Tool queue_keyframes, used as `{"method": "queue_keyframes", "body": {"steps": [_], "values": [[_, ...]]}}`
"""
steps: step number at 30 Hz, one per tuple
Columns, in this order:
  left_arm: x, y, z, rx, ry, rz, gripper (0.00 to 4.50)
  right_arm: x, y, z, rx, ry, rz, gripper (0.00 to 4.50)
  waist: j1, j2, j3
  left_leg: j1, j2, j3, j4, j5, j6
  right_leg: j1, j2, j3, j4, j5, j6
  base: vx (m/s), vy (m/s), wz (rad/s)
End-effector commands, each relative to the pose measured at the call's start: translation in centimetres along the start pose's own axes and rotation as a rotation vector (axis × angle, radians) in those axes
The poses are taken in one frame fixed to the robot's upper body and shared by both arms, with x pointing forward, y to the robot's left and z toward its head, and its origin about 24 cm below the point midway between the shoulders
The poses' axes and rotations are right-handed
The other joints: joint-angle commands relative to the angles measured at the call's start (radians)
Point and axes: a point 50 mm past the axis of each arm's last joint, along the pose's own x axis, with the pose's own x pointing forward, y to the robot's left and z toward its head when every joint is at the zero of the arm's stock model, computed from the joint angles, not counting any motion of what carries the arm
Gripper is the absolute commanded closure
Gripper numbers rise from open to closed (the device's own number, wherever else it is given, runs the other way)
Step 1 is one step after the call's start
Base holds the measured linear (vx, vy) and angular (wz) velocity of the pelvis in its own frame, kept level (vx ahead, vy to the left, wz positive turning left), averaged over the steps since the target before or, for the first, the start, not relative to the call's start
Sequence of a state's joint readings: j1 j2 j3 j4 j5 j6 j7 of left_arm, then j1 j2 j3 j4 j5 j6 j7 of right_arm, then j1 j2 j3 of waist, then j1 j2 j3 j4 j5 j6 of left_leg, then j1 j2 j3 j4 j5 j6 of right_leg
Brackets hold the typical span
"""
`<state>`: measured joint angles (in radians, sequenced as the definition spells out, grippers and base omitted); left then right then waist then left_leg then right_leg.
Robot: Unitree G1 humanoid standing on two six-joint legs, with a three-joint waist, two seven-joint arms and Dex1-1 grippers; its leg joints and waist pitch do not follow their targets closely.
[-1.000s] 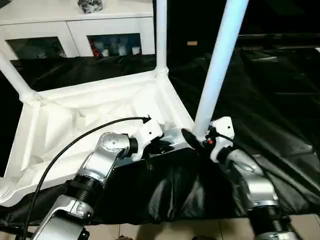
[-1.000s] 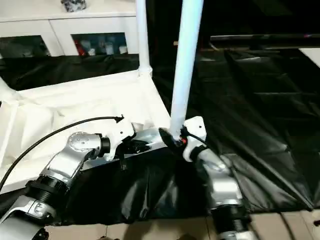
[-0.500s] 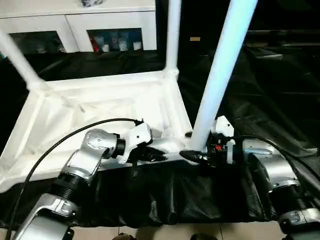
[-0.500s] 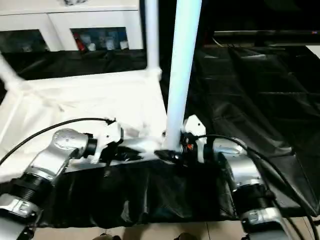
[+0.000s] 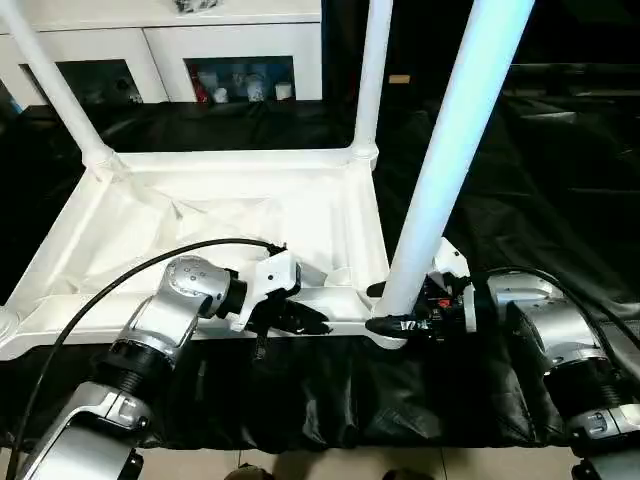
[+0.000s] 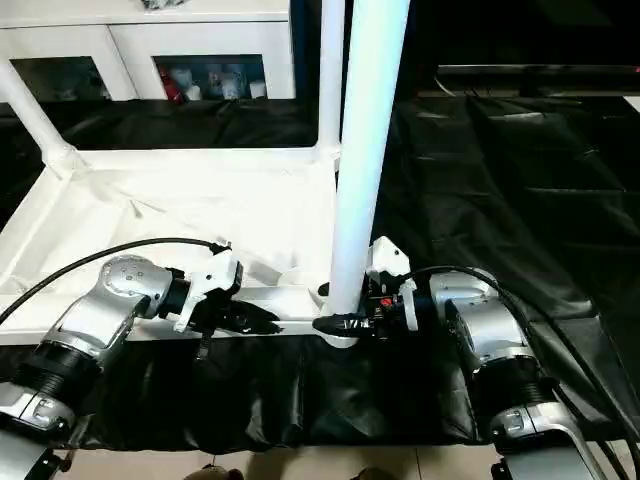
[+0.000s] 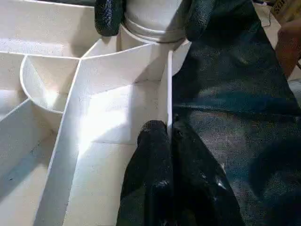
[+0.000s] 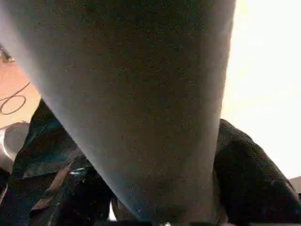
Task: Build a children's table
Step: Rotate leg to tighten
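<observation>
The white tabletop lies upside down on black cloth, ribbed side up. Two white legs stand in its far corner sockets, one at the left and one at the right. A third leg rises from the near right socket. My right gripper reaches in from the right, with a black finger against each side of this leg's base. My left gripper is shut on the thin near rim wall of the tabletop, just left of that socket.
A white cabinet with glass doors stands behind the tabletop. Black cloth covers the surface out to the right and hangs over the near edge, with tiled floor below. A black cable arcs over my left forearm.
The camera has shifted. My right forearm has swung round from below to the right of the near leg, and its fingers have drawn in on the base. My left gripper keeps its hold.
</observation>
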<state>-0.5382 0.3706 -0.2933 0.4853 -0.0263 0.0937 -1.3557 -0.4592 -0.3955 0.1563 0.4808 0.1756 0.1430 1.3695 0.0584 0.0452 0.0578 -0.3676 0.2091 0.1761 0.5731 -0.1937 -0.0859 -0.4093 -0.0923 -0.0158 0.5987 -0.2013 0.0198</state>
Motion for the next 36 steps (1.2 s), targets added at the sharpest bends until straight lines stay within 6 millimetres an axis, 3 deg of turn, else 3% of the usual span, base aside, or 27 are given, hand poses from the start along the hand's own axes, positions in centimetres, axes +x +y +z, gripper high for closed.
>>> {"method": "queue_keyframes", "body": {"steps": [1,3,6,7,8,9,10,11,12,13,14,15,16,17,18,20,25,31,36], "values": [[0.6,0.3,0.5,0.001,-0.022,0.031,4.50,1.2,0.8,-1.0,0.052,-0.022,0.035,1.94,0.000,-0.014,-0.057,0.005,0.011,0.014,-0.048,-0.065,0.141,0.057,-0.021,0.010,-0.042,0.095,-0.341,0.000,0.000,0.00],[1.1,0.8,0.6,-0.018,-0.025,0.126,4.50,2.0,0.8,-1.4,0.064,-0.068,-0.084,1.96,0.000,-0.014,-0.055,0.007,0.012,0.015,-0.051,-0.088,0.130,0.054,-0.023,0.011,-0.046,0.057,-0.334,0.000,0.000,0.00],[2.5,1.6,1.1,-0.047,-0.045,0.271,4.50,4.0,0.8,-2.0,0.118,-0.133,-0.324,1.97,-0.005,-0.013,-0.047,0.008,0.011,0.012,-0.065,-0.180,0.072,0.050,-0.025,0.013,-0.065,-0.118,-0.293,-0.018,0.000,0.00],[2.5,1.6,1.1,-0.047,-0.045,0.271,4.50,4.0,0.8,-2.0,0.118,-0.133,-0.324,1.98,-0.007,-0.013,-0.045,0.009,0.011,0.011,-0.069,-0.200,0.057,0.049,-0.026,0.014,-0.069,-0.163,-0.280,-0.070,-0.001,-0.02],[3.2,1.9,1.4,-0.051,-0.046,0.323,4.50,5.0,0.8,-2.2,0.145,-0.151,-0.408,1.98,-0.013,-0.015,-0.039,0.012,0.010,0.008,-0.078,-0.259,0.021,0.045,-0.027,0.016,-0.082,-0.297,-0.232,0.000,0.000,0.00],[3.7,1.9,1.5,-0.050,-0.046,0.348,4.50,5.6,0.9,-2.0,0.154,-0.178,-0.442,1.98,-0.017,-0.015,-0.040,0.014,0.008,0.005,-0.080,-0.277,0.006,0.045,-0.028,0.017,-0.086,-0.337,-0.208,0.000,0.000,0.00],[4.1,1.9,1.8,-0.054,-0.049,0.365,4.50,6.2,0.9,-1.8,0.167,-0.201,-0.483,1.98,-0.017,0.004,-0.039,0.017,0.009,0.003,-0.083,-0.291,-0.002,0.041,-0.029,0.018,-0.087,-0.345,-0.203,0.000,0.000,0.00],[4.2,1.9,1.8,-0.054,-0.050,0.367,4.50,6.3,0.9,-1.8,0.170,-0.203,-0.491,1.98,-0.026,-0.006,-0.038,0.016,0.007,0.003,-0.084,-0.312,-0.008,0.040,-0.025,0.017,-0.091,-0.350,-0.191,0.000,0.000,0.00],[5.2,1.7,2.2,-0.053,-0.052,0.399,4.50,7.7,0.7,-1.3,0.203,-0.223,-0.597,1.98,-0.027,-0.002,-0.040,0.014,0.005,0.000,-0.086,-0.312,-0.010,0.043,-0.025,0.016,-0.090,-0.350,-0.187,0.000,0.000,0.00],[5.2,1.7,2.2,-0.053,-0.052,0.399,4.50,7.7,0.7,-1.3,0.203,-0.223,-0.597,1.98,-0.032,-0.004,-0.040,0.012,0.005,0.002,-0.086,-0.306,-0.016,0.039,-0.024,0.018,-0.092,-0.343,-0.177,0.000,0.000,0.00],[6.1,1.6,2.5,-0.053,-0.049,0.420,4.50,8.8,0.3,-0.9,0.194,-0.194,-0.715,1.98,-0.034,-0.003,-0.039,0.012,0.004,0.001,-0.088,-0.308,-0.018,0.038,-0.024,0.018,-0.094,-0.353,-0.169,0.000,0.000,0.00],[6.1,1.6,2.6,-0.053,-0.049,0.421,4.50,8.8,0.2,-0.9,0.194,-0.191,-0.720,1.98,-0.038,0.006,-0.037,0.012,0.002,0.000,-0.089,-0.322,-0.026,0.035,-0.022,0.016,-0.097,-0.364,-0.161,0.000,0.000,0.00],[6.4,1.6,2.7,-0.050,-0.044,0.437,4.50,9.3,0.1,-0.8,0.193,-0.185,-0.763,1.98,-0.038,0.001,-0.039,0.012,0.001,-0.001,-0.088,-0.322,-0.026,0.038,-0.022,0.016,-0.097,-0.364,-0.157,0.000,0.000,0.00],[6.9,1.6,2.8,-0.038,-0.036,0.445,4.50,9.9,0.1,-0.5,0.194,-0.198,-0.816,1.98,-0.036,0.006,-0.040,0.013,0.000,-0.001,-0.087,-0.318,-0.024,0.036,-0.022,0.017,-0.097,-0.355,-0.153,0.000,0.000,0.00],[7.0,1.6,2.8,-0.036,-0.035,0.447,4.50,10.0,0.1,-0.4,0.196,-0.201,-0.825,1.98,-0.037,0.005,-0.040,0.013,0.000,0.001,-0.086,-0.317,-0.022,0.033,-0.021,0.019,-0.099,-0.347,-0.153,0.000,0.000,0.00],[7.2,1.5,2.9,-0.044,-0.047,0.435,4.50,10.4,0.3,-0.2,0.172,-0.199,-0.848,1.42,-0.036,0.006,-0.042,0.011,0.000,0.002,-0.086,-0.301,-0.017,0.036,-0.019,0.018,-0.095,-0.301,-0.156,0.000,0.000,0.00],[6.6,1.6,2.8,-0.043,-0.066,0.425,4.50,9.9,0.2,-0.1,0.189,-0.231,-0.854,0.94,-0.033,0.008,-0.048,0.006,0.000,0.004,-0.081,-0.243,0.004,0.044,-0.018,0.017,-0.085,-0.187,-0.183,0.000,0.000,0.00],[4.5,1.0,2.3,-0.029,-0.127,0.301,4.50,6.6,-1.0,-0.2,0.083,-0.200,-0.729,0.79,-0.034,0.001,-0.054,0.000,-0.002,0.007,-0.072,-0.180,0.041,0.055,-0.018,0.015,-0.075,-0.086,-0.225,0.000,0.000,0.00],[3.0,0.6,1.4,0.006,-0.093,0.203,4.50,4.0,-1.2,-0.6,-0.024,-0.095,-0.521,0.79,-0.033,0.004,-0.061,0.001,0.001,0.009,-0.057,-0.104,0.102,0.059,-0.016,0.012,-0.056,0.079,-0.289,0.000,0.000,0.00]]}}
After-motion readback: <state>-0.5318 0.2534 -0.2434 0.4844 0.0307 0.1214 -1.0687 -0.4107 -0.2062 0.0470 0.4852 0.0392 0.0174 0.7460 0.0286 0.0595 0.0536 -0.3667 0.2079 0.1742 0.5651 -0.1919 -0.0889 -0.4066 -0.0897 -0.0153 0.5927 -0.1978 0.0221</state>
